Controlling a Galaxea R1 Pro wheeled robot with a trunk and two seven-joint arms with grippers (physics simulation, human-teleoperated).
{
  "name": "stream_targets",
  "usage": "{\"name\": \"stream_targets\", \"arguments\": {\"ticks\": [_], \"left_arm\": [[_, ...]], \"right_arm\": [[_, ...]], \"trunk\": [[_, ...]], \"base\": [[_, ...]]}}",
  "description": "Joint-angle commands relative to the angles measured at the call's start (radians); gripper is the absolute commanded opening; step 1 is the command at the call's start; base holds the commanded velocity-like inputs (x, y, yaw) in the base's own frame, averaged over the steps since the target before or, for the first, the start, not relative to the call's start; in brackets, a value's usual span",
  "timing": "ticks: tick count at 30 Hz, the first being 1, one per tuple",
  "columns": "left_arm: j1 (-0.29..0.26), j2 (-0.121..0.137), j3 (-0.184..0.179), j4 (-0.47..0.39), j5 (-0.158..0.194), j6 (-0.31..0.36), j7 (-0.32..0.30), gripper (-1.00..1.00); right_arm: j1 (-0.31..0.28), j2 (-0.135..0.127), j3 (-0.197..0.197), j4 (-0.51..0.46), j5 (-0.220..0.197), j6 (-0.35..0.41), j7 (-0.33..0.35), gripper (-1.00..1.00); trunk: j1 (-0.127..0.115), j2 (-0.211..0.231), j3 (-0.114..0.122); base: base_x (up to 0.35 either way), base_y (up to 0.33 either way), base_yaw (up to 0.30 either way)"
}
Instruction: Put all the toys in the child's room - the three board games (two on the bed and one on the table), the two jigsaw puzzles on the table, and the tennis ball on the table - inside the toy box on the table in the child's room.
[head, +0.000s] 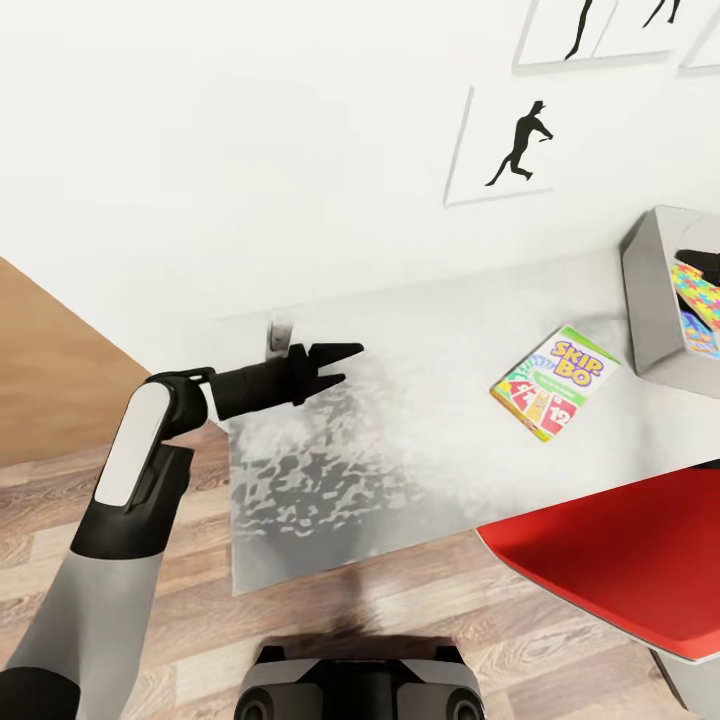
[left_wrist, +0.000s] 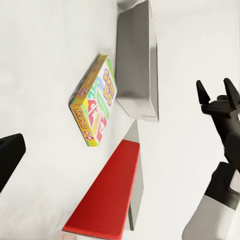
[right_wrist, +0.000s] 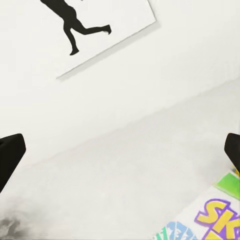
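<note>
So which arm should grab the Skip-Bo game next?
Probably the left. The left gripper hovers over the table with its jaws open, pointing straight at the Skip-Bo box, nothing between. The right gripper is also open, but its camera catches just a corner of the box.

A long worktop with a pale grey-white top runs along a white wall, above a wood-plank floor. Its left end is mottled with darker grey patches. Two things rest directly on it. A green Skip-Bo game box, printed with red and yellow, lies flat toward the right half, nearer the front edge than the wall, turned at an angle to the edges. Just beside it, at the right end, stands a light-grey toy box with sloped walls; the two are close but apart. Inside the box shows a multicolour jigsaw-patterned board.
</note>
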Motion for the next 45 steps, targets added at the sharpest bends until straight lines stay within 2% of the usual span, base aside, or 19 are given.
{"name": "stream_targets", "arguments": {"ticks": [1,3,4,6,7,9,17,20,23,28,31,33,34,36,37,39,40,43,45], "left_arm": [[-0.001,0.003,0.006,-0.001,0.010,0.001,0.005,1.00],[-0.001,0.007,0.016,-0.001,0.010,0.001,-0.003,1.00],[-0.001,0.007,0.016,-0.001,0.010,0.001,-0.003,1.00],[-0.001,0.013,0.024,-0.001,0.010,0.001,-0.008,1.00],[-0.001,0.013,0.024,-0.001,0.010,0.001,-0.008,1.00],[-0.001,0.027,0.032,-0.001,0.010,0.001,-0.012,1.00],[-0.001,0.070,0.069,-0.001,0.010,0.001,-0.038,1.00],[0.003,0.113,0.112,-0.001,0.011,0.002,-0.083,1.00],[0.005,0.130,0.125,-0.001,0.011,0.002,-0.099,1.00],[0.036,0.205,0.165,-0.001,0.011,0.002,-0.154,1.00],[0.046,0.224,0.178,-0.001,0.011,0.002,-0.166,1.00],[0.073,0.260,0.215,-0.001,0.011,0.002,-0.190,1.00],[0.073,0.260,0.215,-0.001,0.011,0.002,-0.190,1.00],[0.106,0.290,0.255,-0.001,0.011,0.002,-0.211,1.00],[0.106,0.290,0.255,-0.001,0.011,0.002,-0.211,1.00],[0.141,0.317,0.292,-0.001,0.011,0.002,-0.228,1.00],[0.141,0.317,0.292,-0.001,0.011,0.002,-0.228,1.00],[0.191,0.354,0.342,-0.001,0.011,0.001,-0.246,1.00],[0.208,0.364,0.357,-0.001,0.011,0.001,-0.252,1.00]], "right_arm": [[-0.022,0.005,0.032,0.001,0.008,0.004,0.007,1.00],[-0.057,0.022,0.094,0.001,0.008,0.004,-0.007,1.00],[-0.057,0.022,0.094,0.001,0.008,0.004,-0.007,1.00],[-0.083,0.048,0.151,0.002,0.008,0.004,-0.034,1.00],[-0.083,0.048,0.151,0.002,0.008,0.004,-0.034,1.00],[-0.099,0.077,0.199,0.004,0.008,0.004,-0.076,1.00],[-0.118,0.134,0.278,0.020,0.009,0.004,-0.180,1.00],[-0.138,0.173,0.328,0.054,0.015,0.004,-0.238,1.00],[-0.147,0.184,0.344,0.067,0.021,0.004,-0.251,1.00],[-0.185,0.217,0.415,0.137,0.064,-0.003,-0.283,1.00],[-0.194,0.224,0.433,0.156,0.078,-0.008,-0.287,1.00],[-0.212,0.241,0.465,0.192,0.106,-0.020,-0.294,1.00],[-0.212,0.241,0.465,0.192,0.106,-0.020,-0.294,1.00],[-0.224,0.261,0.489,0.226,0.132,-0.032,-0.298,1.00],[-0.224,0.261,0.489,0.226,0.132,-0.032,-0.298,1.00],[-0.233,0.279,0.504,0.261,0.155,-0.043,-0.301,1.00],[-0.233,0.279,0.504,0.261,0.155,-0.043,-0.301,1.00],[-0.241,0.297,0.517,0.320,0.188,-0.067,-0.304,1.00],[-0.245,0.301,0.520,0.344,0.199,-0.080,-0.305,1.00]], "trunk": [[0.000,-0.001,-0.001],[0.000,-0.001,-0.001],[0.000,-0.001,-0.001],[0.000,-0.001,-0.001],[0.000,-0.001,-0.001],[0.000,-0.001,-0.001],[0.000,-0.001,-0.001],[0.000,-0.001,-0.001],[0.000,-0.001,-0.001],[0.000,-0.001,-0.001],[0.000,-0.001,-0.001],[0.000,-0.001,-0.001],[0.000,-0.001,-0.001],[0.000,-0.001,-0.001],[0.000,-0.001,-0.001],[0.000,-0.001,-0.001],[0.000,-0.001,-0.001],[0.000,-0.001,-0.001],[0.000,-0.001,-0.001]], "base": [[0.000,0.007,0.000],[0.000,0.005,0.000],[0.000,0.005,0.000],[0.000,0.003,0.000],[0.000,0.003,0.000],[0.000,0.002,0.000],[0.000,0.001,0.000],[0.000,0.000,0.000],[0.000,0.000,0.000],[0.000,0.000,0.000],[0.000,0.000,0.000],[0.000,0.000,0.000],[0.000,0.000,0.000],[0.000,0.000,0.000],[0.000,0.000,0.000],[0.000,0.000,0.000],[0.000,0.000,0.000],[0.000,0.000,0.000],[0.000,0.000,0.000]]}}
